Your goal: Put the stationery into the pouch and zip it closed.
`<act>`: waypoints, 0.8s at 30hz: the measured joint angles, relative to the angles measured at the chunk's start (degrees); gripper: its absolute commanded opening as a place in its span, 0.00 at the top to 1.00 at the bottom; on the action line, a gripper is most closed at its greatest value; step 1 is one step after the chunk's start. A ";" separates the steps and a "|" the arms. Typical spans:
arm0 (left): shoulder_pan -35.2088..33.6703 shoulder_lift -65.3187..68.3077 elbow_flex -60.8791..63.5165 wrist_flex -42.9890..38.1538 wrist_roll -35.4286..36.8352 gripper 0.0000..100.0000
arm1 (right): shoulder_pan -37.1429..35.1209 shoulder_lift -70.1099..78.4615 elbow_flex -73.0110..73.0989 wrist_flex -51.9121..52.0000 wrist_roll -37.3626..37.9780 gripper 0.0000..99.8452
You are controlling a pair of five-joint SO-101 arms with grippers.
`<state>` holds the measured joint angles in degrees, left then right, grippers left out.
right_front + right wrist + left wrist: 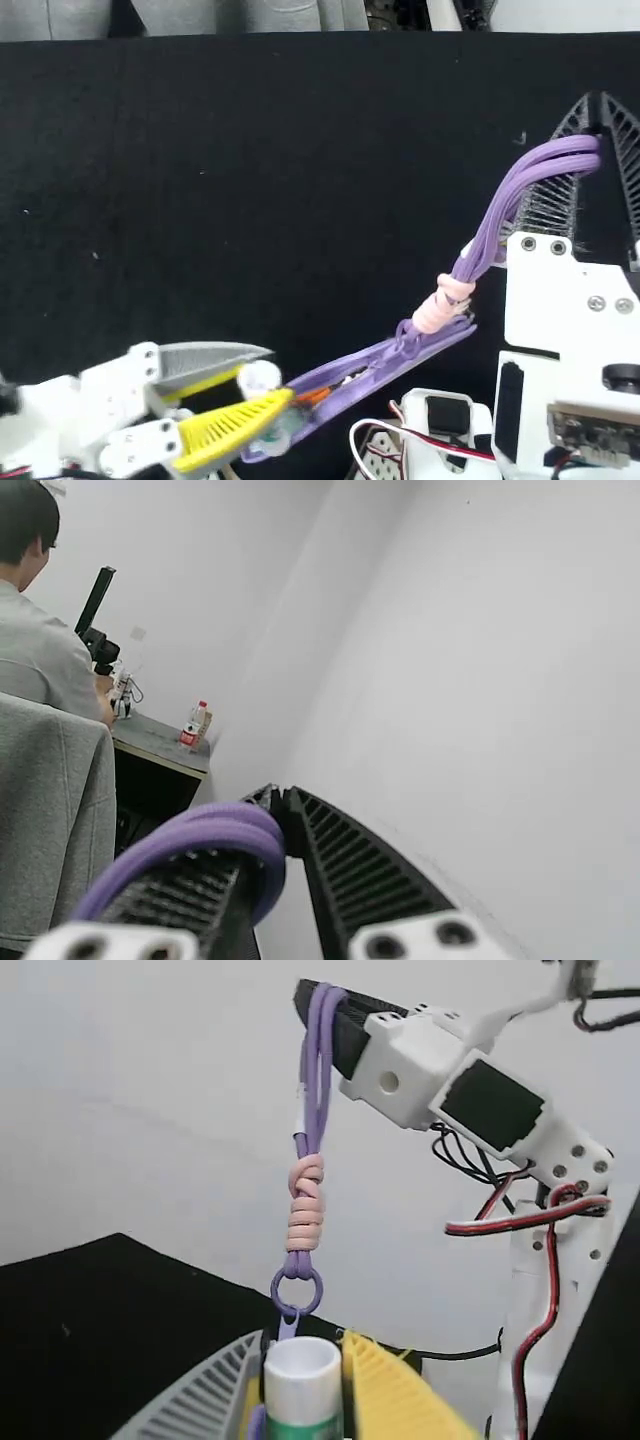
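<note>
Two grips: glue stick (302,1395), pouch strap (200,836)

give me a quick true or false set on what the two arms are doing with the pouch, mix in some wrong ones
1. The right gripper holds the purple cord. True.
2. The left gripper is empty. False: it is shut on a white tube.
3. The pouch lies flat in the middle of the table. False: it hangs slanted from the cord, its low end at the left gripper.
4. A pink knot sits on the cord above a purple ring. True.
5. Both of the left gripper's fingers are black. False: one is grey, the other yellow.
</note>
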<state>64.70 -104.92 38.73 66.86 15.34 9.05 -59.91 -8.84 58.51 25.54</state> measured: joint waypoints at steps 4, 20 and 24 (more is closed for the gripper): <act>2.02 0.00 5.19 -4.22 -6.24 0.97 | 0.00 0.00 0.00 0.00 0.00 0.99; -14.59 0.09 25.23 -27.43 -19.34 0.97 | 0.00 0.00 0.00 0.00 0.00 0.99; -15.65 0.09 28.48 -32.35 -19.34 0.93 | 0.00 0.00 0.00 0.00 0.00 0.99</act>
<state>49.05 -104.84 67.21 34.51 -4.00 9.05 -59.91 -8.84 58.51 25.54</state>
